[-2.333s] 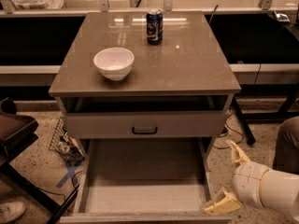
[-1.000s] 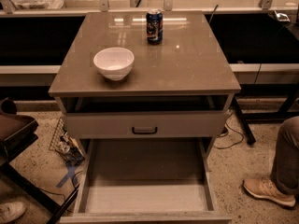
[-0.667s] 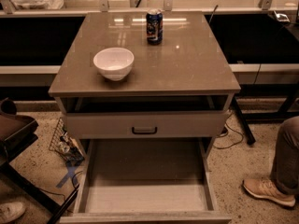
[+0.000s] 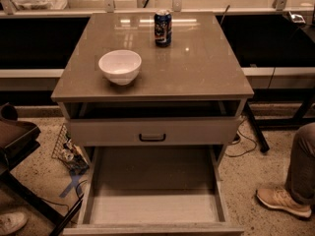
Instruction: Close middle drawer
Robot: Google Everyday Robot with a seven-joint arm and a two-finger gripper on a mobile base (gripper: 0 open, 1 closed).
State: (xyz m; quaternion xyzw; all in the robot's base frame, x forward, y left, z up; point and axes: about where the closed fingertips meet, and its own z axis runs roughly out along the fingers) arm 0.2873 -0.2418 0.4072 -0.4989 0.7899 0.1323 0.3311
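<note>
The middle drawer is pulled far out toward me, a long plain grey-beige tray with nothing in it. Its front panel runs along the bottom edge of the view, and its handle is out of view. Above it, the thin-fronted drawer with a small dark bar handle stands slightly out, with a dark gap under the cabinet top. The taller-fronted drawer is hidden below. The gripper is not in view.
A white bowl and a blue can stand on the cabinet top. A person's leg and shoe are on the floor at the right. Clutter and cables and a dark seat lie at the left.
The gripper, earlier at the drawer's front right corner, has left the view. A person's leg and shoe now show at the right. The drawers have not moved.
</note>
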